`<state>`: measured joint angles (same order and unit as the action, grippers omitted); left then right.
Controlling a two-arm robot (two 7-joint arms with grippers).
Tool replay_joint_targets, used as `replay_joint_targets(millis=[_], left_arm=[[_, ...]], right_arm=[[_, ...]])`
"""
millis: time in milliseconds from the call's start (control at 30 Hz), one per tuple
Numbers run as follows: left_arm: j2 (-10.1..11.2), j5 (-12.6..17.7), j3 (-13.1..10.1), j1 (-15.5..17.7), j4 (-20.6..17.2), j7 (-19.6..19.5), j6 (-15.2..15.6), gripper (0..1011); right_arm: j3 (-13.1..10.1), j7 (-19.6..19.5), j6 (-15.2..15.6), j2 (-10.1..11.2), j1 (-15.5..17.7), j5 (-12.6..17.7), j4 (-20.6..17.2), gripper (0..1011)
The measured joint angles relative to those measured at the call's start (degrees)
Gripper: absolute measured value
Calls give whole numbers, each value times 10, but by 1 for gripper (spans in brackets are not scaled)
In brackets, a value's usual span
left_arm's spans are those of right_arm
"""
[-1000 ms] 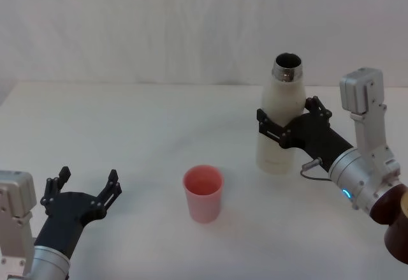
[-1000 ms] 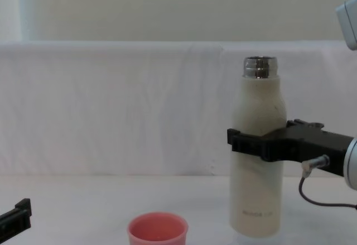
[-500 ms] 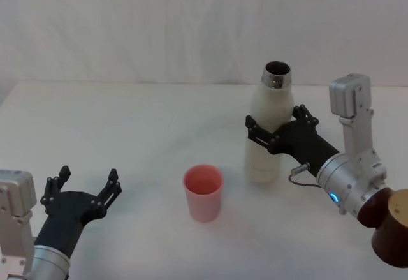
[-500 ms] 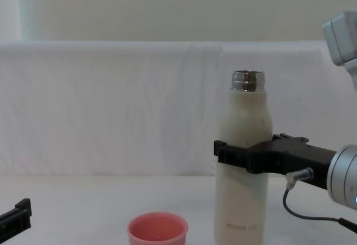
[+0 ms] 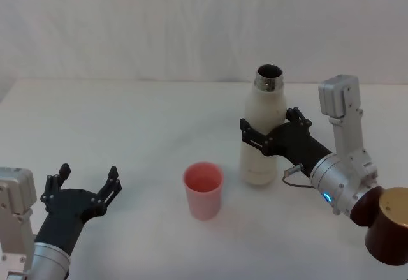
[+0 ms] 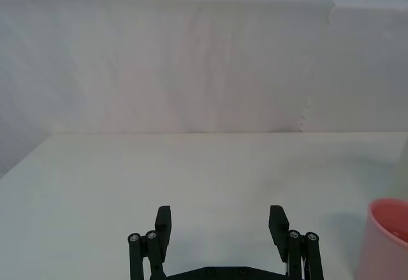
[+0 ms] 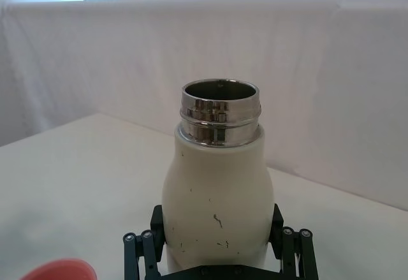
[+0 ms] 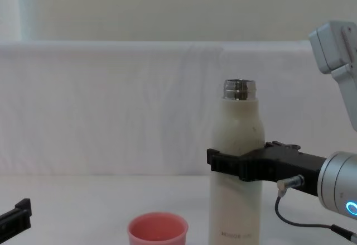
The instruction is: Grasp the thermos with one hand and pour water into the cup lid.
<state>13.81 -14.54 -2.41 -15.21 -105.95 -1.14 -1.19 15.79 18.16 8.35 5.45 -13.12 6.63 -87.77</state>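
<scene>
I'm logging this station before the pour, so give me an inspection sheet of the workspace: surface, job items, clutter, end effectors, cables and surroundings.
Surface: white table, bare around the items.
Job's things: thermos upright, uncapped, steel neck open; pink cup lid upright on the table, to the thermos's left and nearer the robot, apart from it.
Clutter: none.
End effectors: right end effector shut on the thermos body at mid-height; left end effector open, parked low at the near left, holding nothing.
Cables: short grey cable looping under the right wrist.
Surroundings: white draped backdrop behind the table.
</scene>
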Motion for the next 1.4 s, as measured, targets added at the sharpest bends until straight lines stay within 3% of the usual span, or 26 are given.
replay_joint_targets(millis=[867,1400], left_arm=[[0,0,0,0,0,0,0,1001],[0,0,0,0,0,0,0,1001]], right_arm=[[26,-27,10,19,-10,37,11,958],[37,-31,17,26,-15,42,13,958]])
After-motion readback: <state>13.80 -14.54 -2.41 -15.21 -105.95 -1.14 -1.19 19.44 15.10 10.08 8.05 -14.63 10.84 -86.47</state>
